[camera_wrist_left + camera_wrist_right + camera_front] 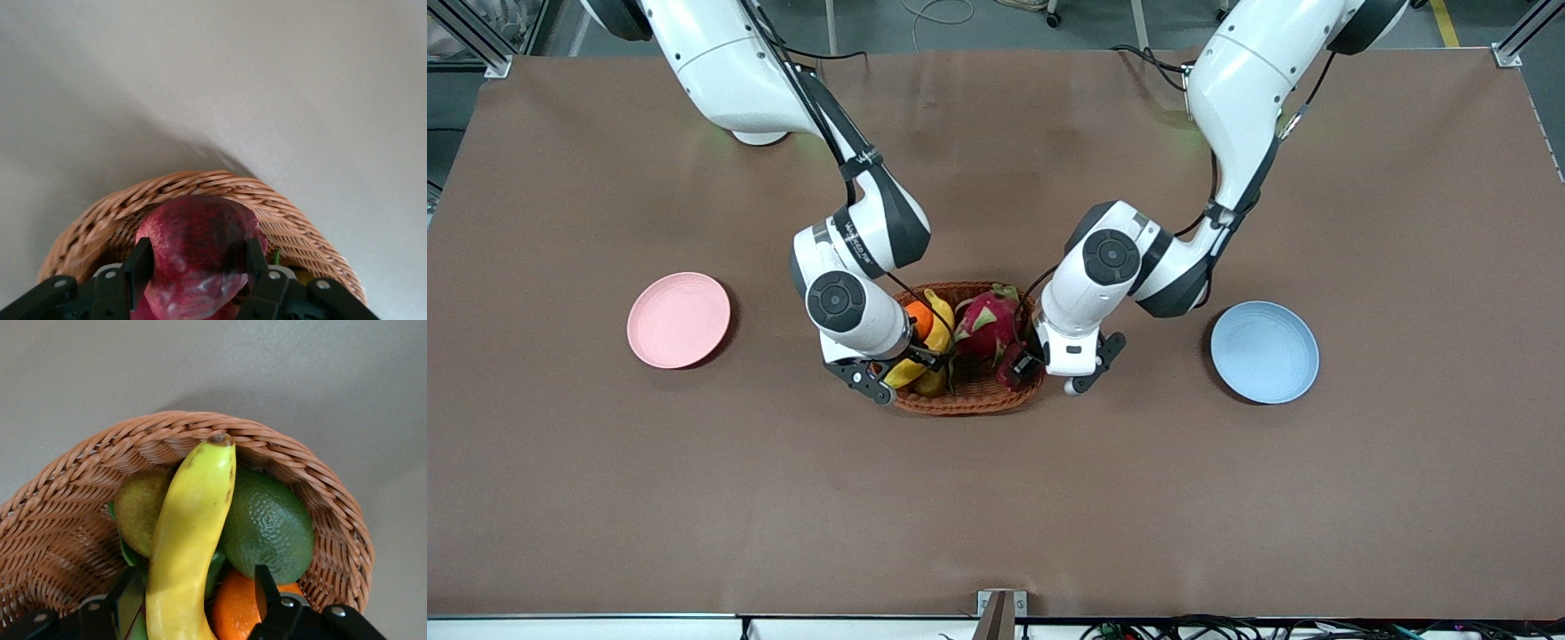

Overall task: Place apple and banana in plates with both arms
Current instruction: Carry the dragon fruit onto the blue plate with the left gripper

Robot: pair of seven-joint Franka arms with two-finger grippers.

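Left pincer [197,267] clamping apple [197,257], right pincer [200,597] astride banana [190,540], grip unclear, basket [969,396]

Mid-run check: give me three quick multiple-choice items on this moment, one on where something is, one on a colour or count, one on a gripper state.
1. Where is the banana?
A. on the pink plate
B. in the basket
C. on the bare table

2. What colours are the two plates?
A. pink and blue
B. both white
C. green and yellow

3. What is the left gripper doing?
A. hanging open over the blue plate
B. closing around the apple
C. gripping the orange

Answers:
1 B: the banana lies in the wicker basket between the right gripper's fingers.
2 A: pink plate and blue plate, both without fruit.
3 B: its fingers flank the apple.
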